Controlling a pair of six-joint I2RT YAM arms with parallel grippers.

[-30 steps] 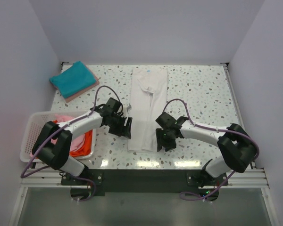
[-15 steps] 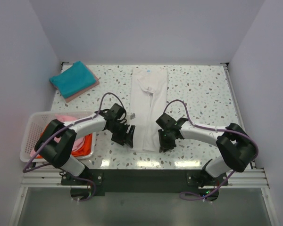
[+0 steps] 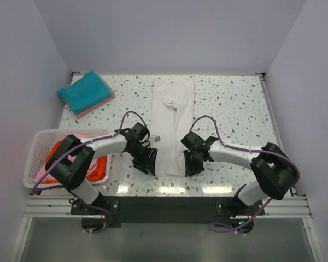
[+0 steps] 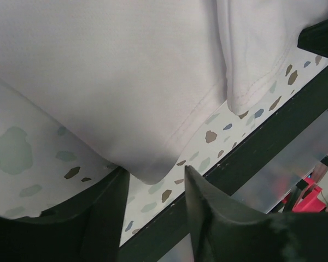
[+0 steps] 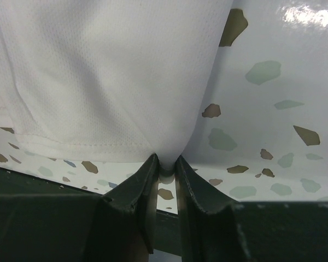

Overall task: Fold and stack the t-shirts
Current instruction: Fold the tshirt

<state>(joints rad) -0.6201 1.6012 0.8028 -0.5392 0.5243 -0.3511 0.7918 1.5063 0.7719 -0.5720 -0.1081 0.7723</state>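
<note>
A white t-shirt [image 3: 172,123] lies folded into a long strip down the middle of the table. My left gripper [image 3: 148,162] sits at its near left corner with jaws open; in the left wrist view [image 4: 153,180] the hem corner [image 4: 147,164] lies between the fingers, not pinched. My right gripper [image 3: 189,164] is shut on the near right corner of the white t-shirt [image 5: 109,71], the cloth pinched between its fingertips [image 5: 165,164]. A teal t-shirt [image 3: 83,91] lies folded on a pink one [image 3: 98,105] at the back left.
A white lattice basket [image 3: 35,155] at the left near edge holds orange and pink cloth [image 3: 93,166]. The table's front edge and black rail [image 3: 169,199] run just in front of both grippers. Speckled tabletop [image 3: 235,109] lies right of the strip.
My left gripper moved right and toward the near edge, onto the shirt's near left corner. My right gripper stayed at the near right corner.
</note>
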